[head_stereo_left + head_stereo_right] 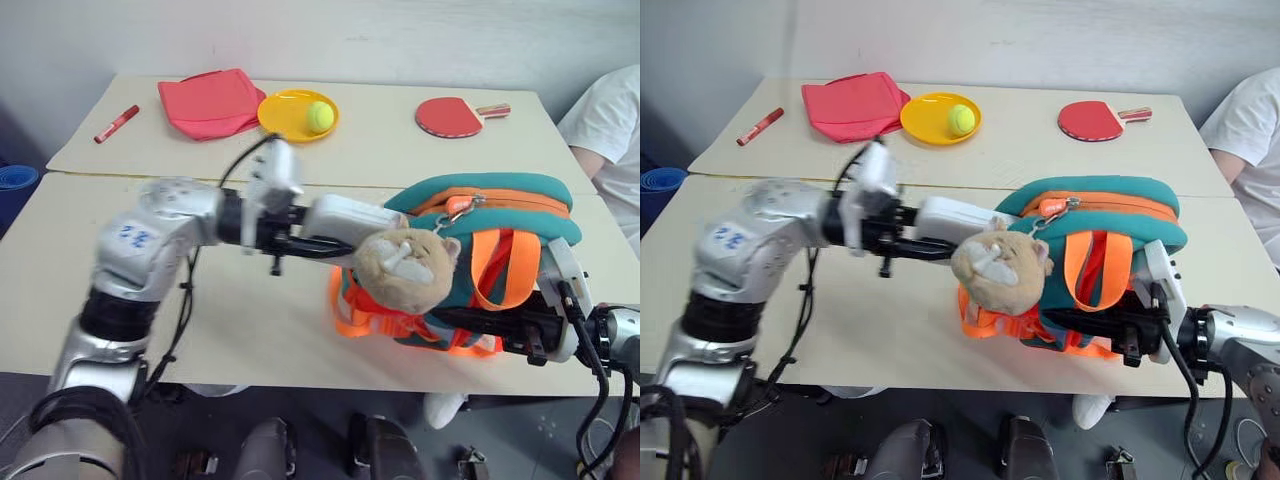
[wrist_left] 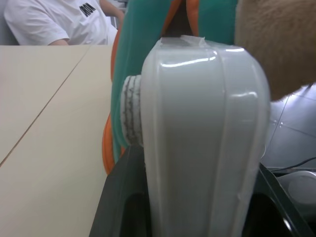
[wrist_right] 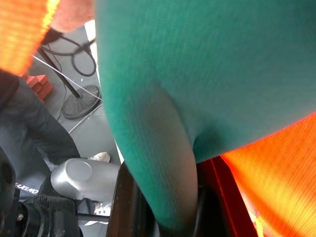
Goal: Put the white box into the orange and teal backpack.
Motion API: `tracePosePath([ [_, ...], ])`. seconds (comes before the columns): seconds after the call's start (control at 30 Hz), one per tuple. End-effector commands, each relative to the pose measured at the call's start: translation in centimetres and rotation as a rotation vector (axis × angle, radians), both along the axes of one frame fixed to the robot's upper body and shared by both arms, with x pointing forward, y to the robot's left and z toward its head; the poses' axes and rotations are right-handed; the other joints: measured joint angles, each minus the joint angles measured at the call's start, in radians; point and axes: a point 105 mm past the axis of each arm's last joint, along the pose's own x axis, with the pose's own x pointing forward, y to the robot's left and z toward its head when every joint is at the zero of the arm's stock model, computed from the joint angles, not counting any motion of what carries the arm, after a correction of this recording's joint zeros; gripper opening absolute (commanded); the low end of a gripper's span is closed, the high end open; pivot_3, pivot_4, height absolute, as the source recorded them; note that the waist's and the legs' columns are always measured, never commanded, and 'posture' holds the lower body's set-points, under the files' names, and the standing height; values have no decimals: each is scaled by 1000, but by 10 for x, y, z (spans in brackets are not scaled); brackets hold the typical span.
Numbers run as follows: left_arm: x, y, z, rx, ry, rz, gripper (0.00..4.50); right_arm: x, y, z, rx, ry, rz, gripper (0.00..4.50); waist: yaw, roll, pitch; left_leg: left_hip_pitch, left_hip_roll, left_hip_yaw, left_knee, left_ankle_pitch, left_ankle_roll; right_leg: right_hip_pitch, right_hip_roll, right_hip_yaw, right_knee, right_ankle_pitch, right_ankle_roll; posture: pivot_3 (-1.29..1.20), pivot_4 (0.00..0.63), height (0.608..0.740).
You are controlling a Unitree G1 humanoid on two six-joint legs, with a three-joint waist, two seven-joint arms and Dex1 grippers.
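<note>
Right gripper (image 1: 1110, 335), nearest, pinched tight on teal fabric at the orange and teal backpack (image 1: 500, 215), holding it at the table's (image 1: 300, 330) near edge. Left gripper (image 1: 318, 243) clamped on the white box (image 1: 345, 218), long axis level, far end touching the pack's side beside the plush (image 1: 405, 268). Mouth of pack hard to make out.

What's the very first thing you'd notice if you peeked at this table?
The orange and teal backpack at the table's near edge, with a tan plush animal hanging on its front. The left gripper holds the white box right against it, and the right gripper pinches its teal fabric. Farther back, a green ball sits on a yellow plate.
</note>
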Motion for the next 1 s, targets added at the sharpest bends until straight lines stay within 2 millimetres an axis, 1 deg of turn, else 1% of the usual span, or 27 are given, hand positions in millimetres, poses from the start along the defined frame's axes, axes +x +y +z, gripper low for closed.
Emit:
tracePosePath([
  [0.03,10,-35,-5,-5,-51,23,1260,-1,8,3,18,-24,21,13,0,0,0,0,0,0,0,0,0,0,0,0,0,0,0,0,150,740],
  [0.1,12,-65,-11,-48,-39,6,1260,-1,12,0,12,-26,29,13,0,0,0,0,0,0,1,0,0,1,0,0,0,0,0,0,150,740],
  [0.13,11,-73,-13,-60,-38,-3,1260,-1,13,0,10,-27,31,13,0,0,0,1,0,0,1,0,1,1,0,-1,0,0,0,0,150,740],
  [0.2,9,-83,-18,-51,-68,-28,1260,-1,15,-1,8,-31,35,13,-1,0,0,0,0,0,1,0,1,1,0,-1,-1,0,1,0,150,740],
  [0.23,12,-85,-19,-58,-74,-16,1260,-1,17,-1,11,-34,36,13,-4,0,0,0,0,0,1,0,1,1,-1,-1,-1,0,1,0,150,740],
  [0.27,14,-84,-20,-71,-71,-13,1978,0,18,-1,13,-39,35,0,-5,0,0,1,0,0,1,0,1,1,-1,0,-1,0,1,0,150,740],
  [0.3,17,-80,-18,-89,-71,-7,2199,0,19,-1,16,-42,33,0,-5,0,0,1,1,0,1,0,1,1,-2,0,-1,0,1,0,150,740],
  [0.4,23,-64,-10,-143,-97,2,3100,1,20,-1,24,-56,17,0,-4,0,0,2,2,-1,1,1,0,1,-2,0,0,0,0,0,150,740],
  [0.43,23,-58,-7,-166,-108,-6,3472,1,20,-1,26,-58,13,0,-4,0,0,2,2,-1,1,1,0,1,-3,0,0,0,0,0,150,740],
  [0.47,25,-48,-2,-198,-105,-14,3721,1,21,-1,29,-60,10,0,-4,0,0,2,2,-1,1,1,0,1,-3,0,0,0,0,0,150,740],
  [0.5,26,-33,5,-237,-101,-30,3976,2,22,0,34,-66,3,0,-4,0,0,2,2,-1,1,1,0,1,-3,0,0,0,0,0,150,740],
  [0.57,28,-1,11,-258,-89,-48,3976,3,23,0,43,-72,-5,0,-12,0,0,2,2,-1,1,1,0,1,-3,0,0,0,0,0,150,740],
  [0.63,22,26,8,-207,-37,-93,3976,3,23,0,45,-73,-9,0,-19,0,0,2,3,-1,1,1,0,1,-2,-1,0,0,0,0,150,740],
  [0.7,17,40,5,-159,3,-121,3976,4,23,0,45,-74,-11,0,-20,0,0,2,3,-1,1,1,-1,1,-2,-1,1,-1,-1,0,150,740],
  [0.77,12,55,1,-97,2,-126,3976,6,24,0,42,-80,-13,0,-14,0,0,2,2,-1,1,1,-1,1,-1,-2,1,-1,-1,0,150,740],
  [0.83,8,61,6,-104,-15,-130,3976,8,24,1,40,-88,-14,0,-10,0,0,2,0,-2,2,0,1,2,-1,-2,1,0,0,0,150,740],
  [0.93,-4,54,19,-175,-46,-154,3976,11,26,2,39,-92,-12,0,-3,0,0,0,0,-2,6,-1,2,3,-2,-2,0,0,1,0,150,740],
  [1.0,-13,48,22,-202,-54,-167,3976,12,28,1,38,-88,-7,0,-4,0,0,0,1,-3,7,-2,2,3,-4,-2,0,0,1,0,150,740],
])
